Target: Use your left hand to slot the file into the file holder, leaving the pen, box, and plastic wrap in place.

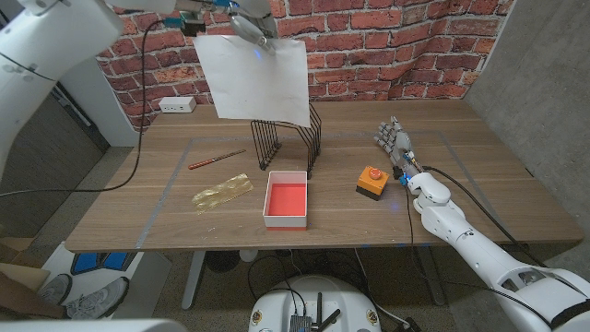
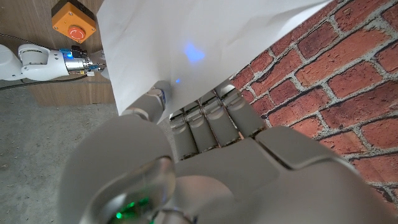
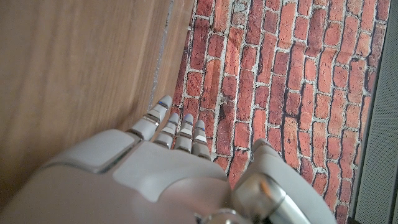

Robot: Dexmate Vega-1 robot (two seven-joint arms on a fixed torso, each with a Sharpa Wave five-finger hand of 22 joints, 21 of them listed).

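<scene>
My left hand (image 1: 249, 28) holds the white file (image 1: 253, 78) by its top edge, high above the back middle of the table. The sheet hangs down over the black wire file holder (image 1: 288, 148), its lower edge level with the holder's top. In the left wrist view my left hand (image 2: 199, 118) pinches the file (image 2: 205, 37) between thumb and fingers. A brown pen (image 1: 217, 159) lies left of the holder. A crumpled piece of plastic wrap (image 1: 221, 194) lies in front of the pen. A white box (image 1: 286, 198) with a red inside sits in front of the holder.
An orange block with a red button (image 1: 371, 180) sits right of the box. Just beyond it my right hand (image 1: 395, 143) is held above the table with fingers extended, holding nothing. A brick wall backs the table; a cable (image 1: 138, 138) trails over the left edge.
</scene>
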